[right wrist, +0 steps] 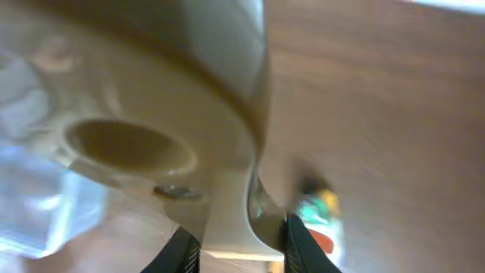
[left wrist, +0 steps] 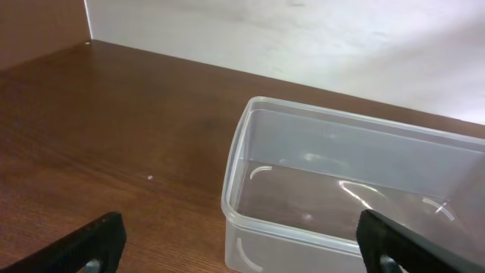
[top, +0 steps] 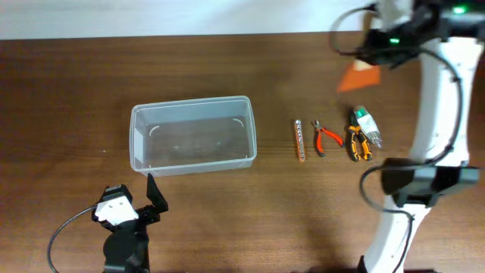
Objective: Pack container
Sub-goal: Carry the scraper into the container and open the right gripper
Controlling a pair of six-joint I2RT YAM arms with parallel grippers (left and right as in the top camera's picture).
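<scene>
The left pincer (left wrist: 239, 227) stands wide open. In its wrist view we see one black fingertip (left wrist: 98, 239) at the far left of the frame and the other at the far right, holding nothing and touching nothing. Just ahead of it sits the clear, colourless rectangular plastic container (left wrist: 235, 178) with rounded corners and a rim, upright on the dark brown wooden table (left wrist: 114, 114). From overhead we find this pincer (top: 130, 199) a little short of the tub's near wall, apart from it, toward its left end.

The right pincer (right wrist: 241, 246) shows in its own wrist view (badly blurred) and from overhead. Its two dark fingertips are parted by a small gap, narrower than the left one's, with a tool held between them. At them we see the tool's beige handle, with a hole in it, and past the right finger a smear of green, yellow and red (right wrist: 318, 216) that we cannot make out.

The overhead view gives what neither wrist camera does. Well off to the left pincer's right, beyond the tub's right end, lies a row: a thin brownish strip (top: 299, 140), small red-handled pliers (top: 326, 138), orange-and-black-handled pliers (top: 358, 144) and, touching them, a green-and-white item (top: 366, 121). The white right arm (top: 439, 98) rises beside that row.
</scene>
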